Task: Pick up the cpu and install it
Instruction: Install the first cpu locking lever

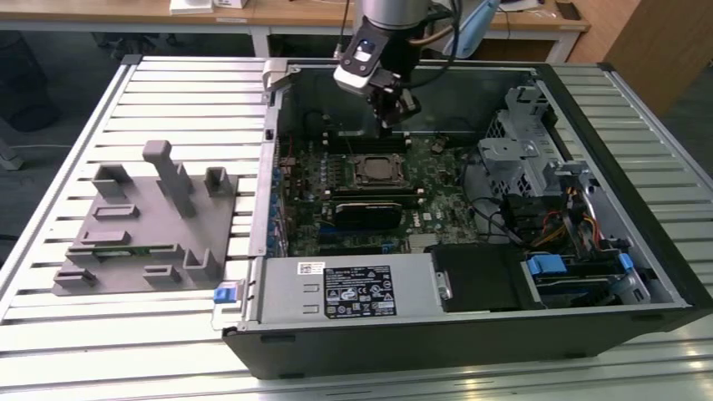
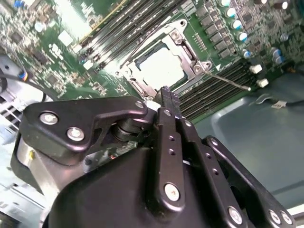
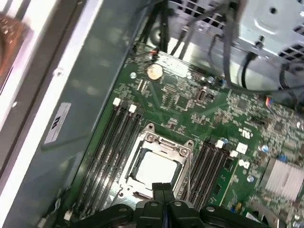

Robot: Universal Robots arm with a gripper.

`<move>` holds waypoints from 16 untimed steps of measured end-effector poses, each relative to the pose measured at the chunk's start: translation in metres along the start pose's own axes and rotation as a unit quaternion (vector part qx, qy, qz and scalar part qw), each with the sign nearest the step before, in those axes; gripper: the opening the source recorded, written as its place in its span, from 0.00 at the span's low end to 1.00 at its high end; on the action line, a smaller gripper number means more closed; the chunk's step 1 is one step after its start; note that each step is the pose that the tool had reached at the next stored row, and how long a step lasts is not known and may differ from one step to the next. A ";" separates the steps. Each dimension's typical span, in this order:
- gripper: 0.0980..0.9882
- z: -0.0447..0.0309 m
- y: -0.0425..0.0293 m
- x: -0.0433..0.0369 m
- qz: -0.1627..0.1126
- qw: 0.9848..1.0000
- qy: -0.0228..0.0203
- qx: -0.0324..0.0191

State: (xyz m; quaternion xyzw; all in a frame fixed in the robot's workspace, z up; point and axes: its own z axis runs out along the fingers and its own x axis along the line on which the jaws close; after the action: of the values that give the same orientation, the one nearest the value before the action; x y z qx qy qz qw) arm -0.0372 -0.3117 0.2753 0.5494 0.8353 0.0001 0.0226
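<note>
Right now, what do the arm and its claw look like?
The arm is a silver-grey cylinder with a white box-shaped module at the wrist and loose cables running alongside. The claw is matte black, built of hinged link bars studded with silver screw heads and tapering to two slim, flat fingers.

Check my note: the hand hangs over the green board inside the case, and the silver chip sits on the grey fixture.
One error: the chip lies in the socket on the green board, seen in both wrist views, not on the grey fixture. The hand does hang over that board.
</note>
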 end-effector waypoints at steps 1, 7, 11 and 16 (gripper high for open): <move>0.01 0.0002 0.0000 0.0000 -0.010 1.000 0.000 0.000; 0.01 0.0010 -0.0001 0.0001 -0.064 0.998 0.002 -0.002; 0.01 0.0016 -0.0001 0.0001 -0.100 0.995 0.003 -0.004; 0.01 0.0023 -0.0001 0.0001 -0.145 0.989 0.004 -0.005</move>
State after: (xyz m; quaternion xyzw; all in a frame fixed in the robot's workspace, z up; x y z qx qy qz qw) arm -0.0372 -0.3117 0.2730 0.4225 0.9061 0.0031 0.0221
